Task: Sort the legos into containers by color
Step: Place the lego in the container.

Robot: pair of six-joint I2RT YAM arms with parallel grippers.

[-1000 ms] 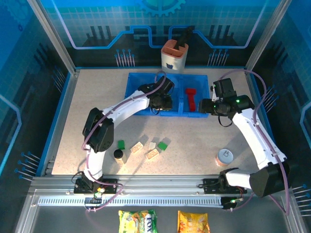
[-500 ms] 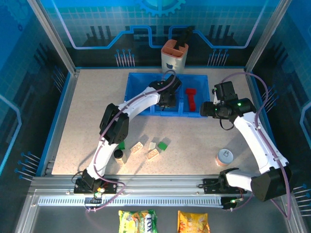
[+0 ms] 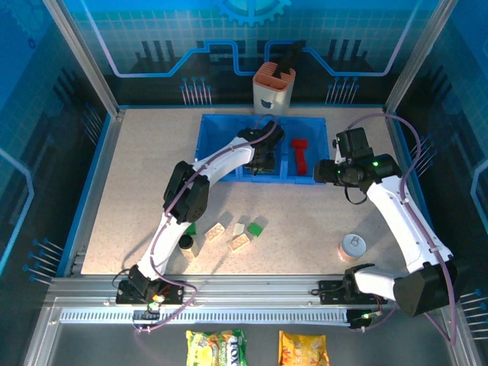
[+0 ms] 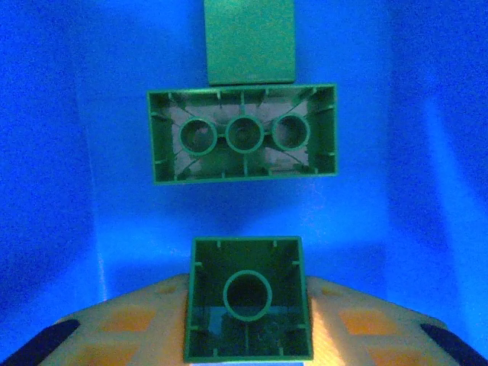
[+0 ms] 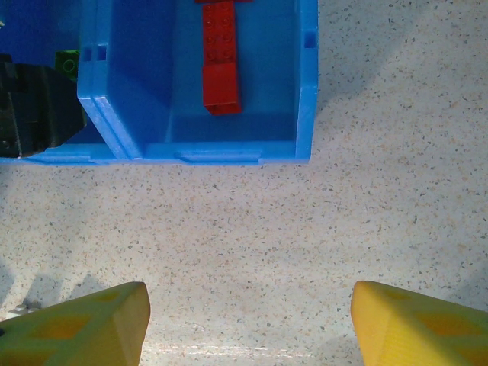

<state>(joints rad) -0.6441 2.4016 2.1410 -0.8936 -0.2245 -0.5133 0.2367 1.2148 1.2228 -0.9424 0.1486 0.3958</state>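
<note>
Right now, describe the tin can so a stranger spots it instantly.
Start at the blue tray at the far side of the table, then come toward the near right. The tin can stands alone there; its round silver top sets it apart from the small blocky legos to its left.

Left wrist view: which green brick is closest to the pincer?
The square green brick with one underside tube, gripped by the left pincer; the long three-tube brick lies farther off.

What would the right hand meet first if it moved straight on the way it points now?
Probably the bare table, just short of the blue tray; nothing lies between the open right hand and it.
</note>
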